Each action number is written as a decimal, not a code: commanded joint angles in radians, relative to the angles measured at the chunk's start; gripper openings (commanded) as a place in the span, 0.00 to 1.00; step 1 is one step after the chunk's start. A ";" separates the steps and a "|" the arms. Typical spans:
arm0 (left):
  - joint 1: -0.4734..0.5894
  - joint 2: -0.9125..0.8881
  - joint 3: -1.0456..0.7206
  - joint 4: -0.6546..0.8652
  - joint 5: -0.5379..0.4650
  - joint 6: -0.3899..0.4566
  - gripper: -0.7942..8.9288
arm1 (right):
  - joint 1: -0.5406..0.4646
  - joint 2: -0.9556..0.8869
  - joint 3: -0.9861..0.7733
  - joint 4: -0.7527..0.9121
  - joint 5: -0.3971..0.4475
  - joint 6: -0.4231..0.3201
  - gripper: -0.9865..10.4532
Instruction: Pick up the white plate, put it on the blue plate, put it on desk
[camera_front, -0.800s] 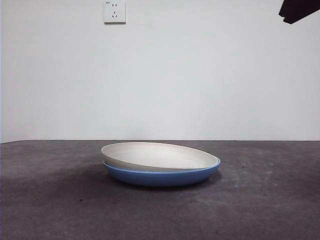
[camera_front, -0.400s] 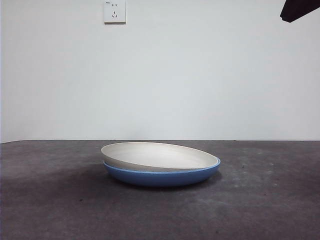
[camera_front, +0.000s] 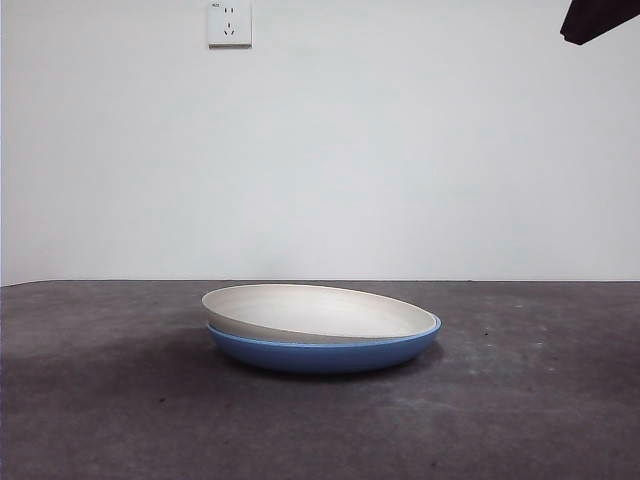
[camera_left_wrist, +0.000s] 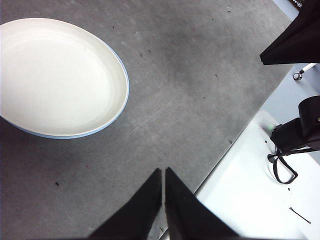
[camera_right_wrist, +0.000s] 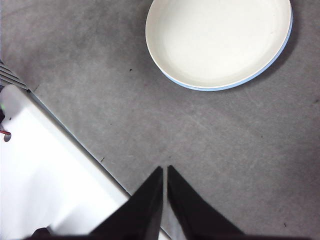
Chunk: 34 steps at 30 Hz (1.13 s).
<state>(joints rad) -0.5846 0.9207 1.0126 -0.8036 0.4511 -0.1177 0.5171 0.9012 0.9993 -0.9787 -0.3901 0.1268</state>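
The matte cream-white round plate (camera_front: 318, 312) sits nested in the glossy blue round plate (camera_front: 322, 353), out on the middle of the dark grey mottled desk (camera_front: 100, 420), well in from its edges. It rests slightly tilted, one rim riding higher than the other, with only a thin blue crescent peeking out beneath. Both arms hang back near the desk's edge: the left gripper (camera_left_wrist: 163, 172) has its jaws pressed together, and so does the right gripper (camera_right_wrist: 164, 170). The stack lies ahead of each, well apart, and neither arm looks clearly nearer. By my reading the stacking is done.
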 joint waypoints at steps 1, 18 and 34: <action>0.002 -0.012 0.010 0.013 0.006 0.005 0.09 | 0.007 0.005 0.018 0.006 -0.002 -0.011 0.09; 0.454 -0.454 -0.246 0.690 -0.343 0.198 0.09 | 0.007 0.005 0.018 0.006 -0.002 -0.011 0.09; 0.585 -0.822 -0.803 0.738 -0.457 0.245 0.09 | 0.007 0.005 0.018 0.006 -0.002 -0.011 0.09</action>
<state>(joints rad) -0.0017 0.1070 0.2249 -0.0784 -0.0029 0.1295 0.5171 0.9012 0.9993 -0.9787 -0.3904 0.1272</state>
